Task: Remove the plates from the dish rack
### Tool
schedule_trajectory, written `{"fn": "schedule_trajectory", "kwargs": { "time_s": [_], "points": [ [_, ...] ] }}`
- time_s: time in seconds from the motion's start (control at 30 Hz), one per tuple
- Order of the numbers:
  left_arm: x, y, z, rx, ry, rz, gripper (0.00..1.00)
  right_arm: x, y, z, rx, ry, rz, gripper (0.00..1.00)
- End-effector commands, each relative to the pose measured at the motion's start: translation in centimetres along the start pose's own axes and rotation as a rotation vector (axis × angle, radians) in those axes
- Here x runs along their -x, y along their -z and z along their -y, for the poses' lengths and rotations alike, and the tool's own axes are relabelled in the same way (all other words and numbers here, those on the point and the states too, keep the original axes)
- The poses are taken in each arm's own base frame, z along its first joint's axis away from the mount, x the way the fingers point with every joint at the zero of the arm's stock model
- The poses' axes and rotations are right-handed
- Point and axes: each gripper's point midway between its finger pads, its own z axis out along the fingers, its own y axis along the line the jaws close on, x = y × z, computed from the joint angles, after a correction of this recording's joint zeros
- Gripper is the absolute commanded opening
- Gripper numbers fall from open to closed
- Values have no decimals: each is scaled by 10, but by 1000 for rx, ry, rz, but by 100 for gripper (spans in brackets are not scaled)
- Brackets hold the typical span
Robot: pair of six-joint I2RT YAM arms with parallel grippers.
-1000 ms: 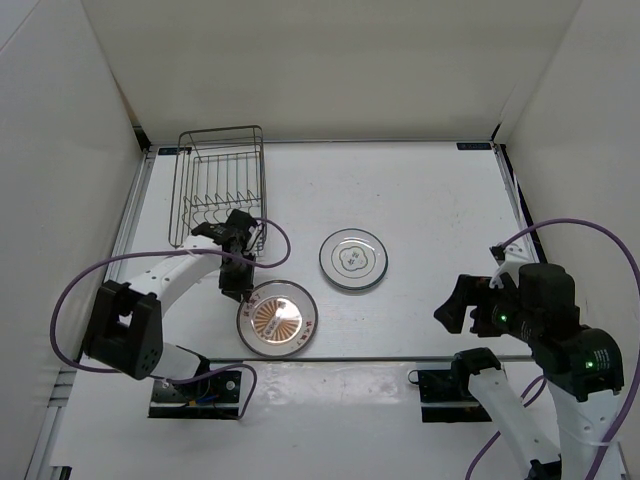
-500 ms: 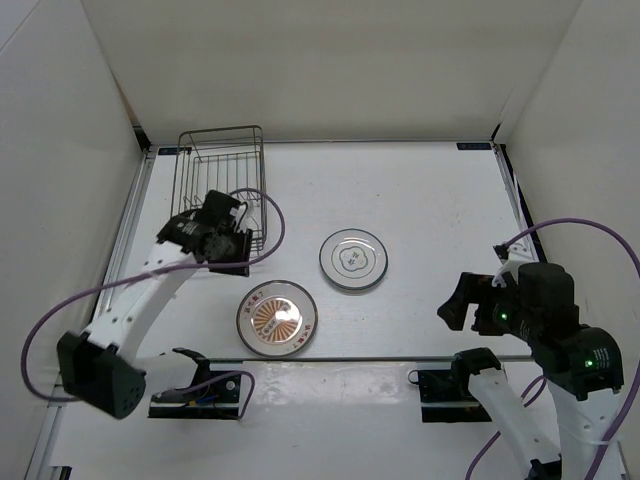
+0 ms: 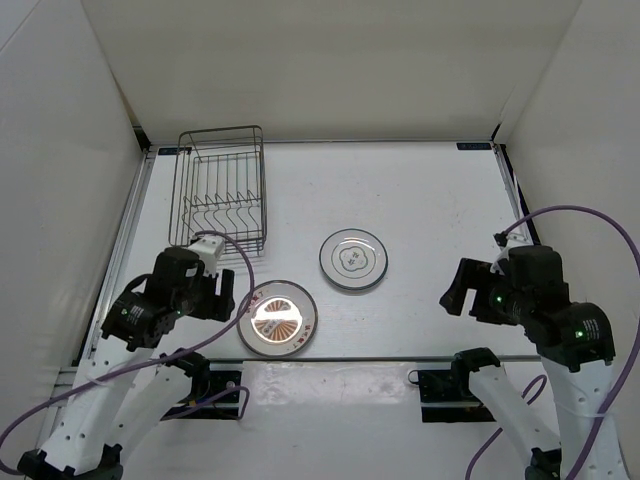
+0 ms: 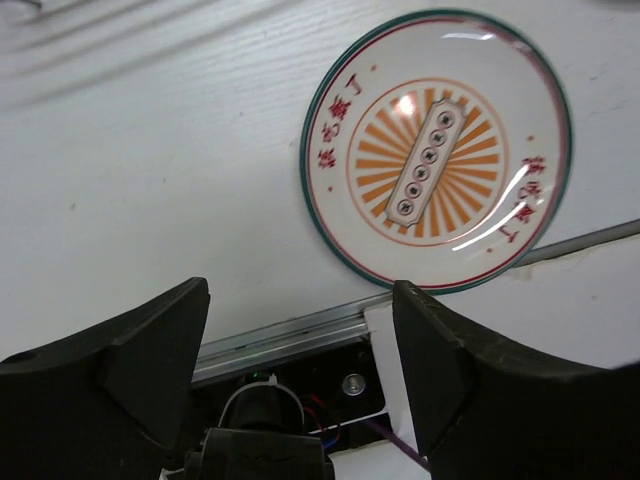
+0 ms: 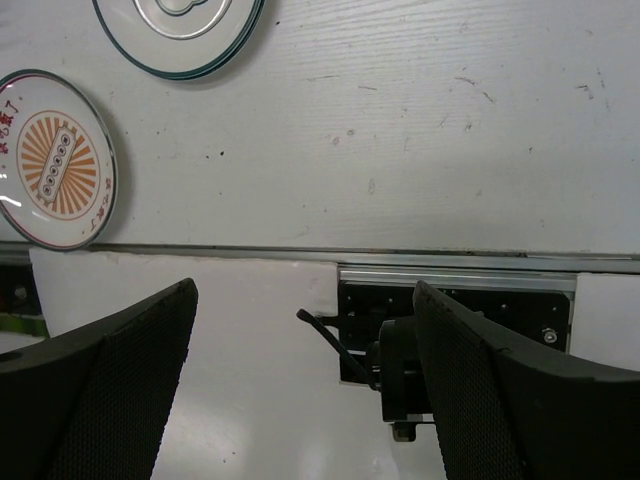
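Observation:
The dish rack of dark wire stands at the back left, and I see no plates in it. Two plates lie flat on the table. One has an orange-red pattern near the front edge. The other is grey-rimmed and sits in the middle. My left gripper hovers just left of the orange plate, open, with nothing between its fingers. My right gripper hangs open and empty at the front right, far from both plates.
A metal rail runs along the table's front edge, with the arms' black base mounts below it. White walls close in the left, back and right sides. Purple cables loop beside each arm.
My left arm has risen and shifted slightly left, and its jaws have opened wide. The orange plate stays flat in place. The right arm shifted only slightly.

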Motion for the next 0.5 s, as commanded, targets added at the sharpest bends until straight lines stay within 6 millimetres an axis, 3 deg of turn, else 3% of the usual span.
{"fn": "schedule_trajectory", "kwargs": {
  "time_s": [0.0, 0.03, 0.2, 0.23, 0.47],
  "points": [
    [-17, -5, -16, 76, -36, -23, 85, 10, 0, -14, 57, -5, 8, 90],
    [-20, -8, -16, 75, -32, -15, 92, 12, -2, -17, 74, -7, 3, 90],
    [-33, -14, -16, 77, 61, 36, 95, 18, -8, -19, 68, -1, -14, 90],
    [-35, -14, -21, 106, 79, 47, 99, 19, -10, -19, 66, -3, -20, 90],
    [-38, -24, -25, 112, 85, 122, 99, 30, -9, -24, 97, 38, 30, 90]
  ]
}}
